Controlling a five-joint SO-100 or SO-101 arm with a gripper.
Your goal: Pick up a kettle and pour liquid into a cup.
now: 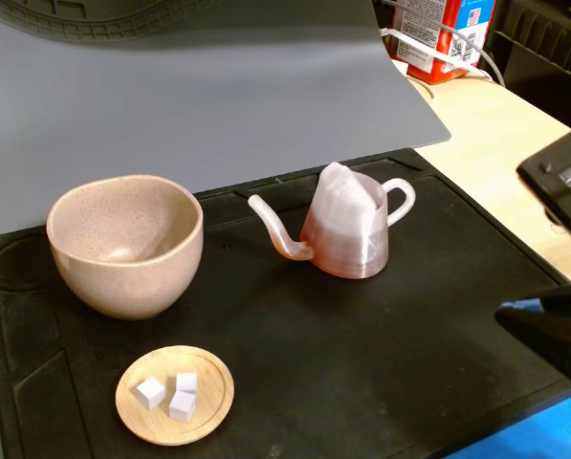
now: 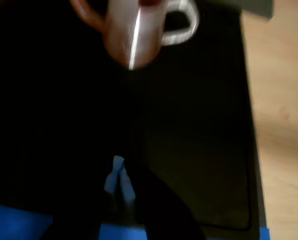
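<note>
Kettle (image 1: 346, 237) upright on black mat (image 1: 362, 382) atop bench, spout toward cup (image 1: 125, 244) at left in fixed view. Gripper (image 2: 120, 177) near mat's right edge, well apart from kettle, holding nothing; jaws nearly closed.

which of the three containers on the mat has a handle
The kettle, at the right in the fixed view: it has a loop handle and a long spout. The cup and the wooden dish have neither.

soft even light in the fixed view, faint shadows; wrist view dim, blurred, out of focus
</note>
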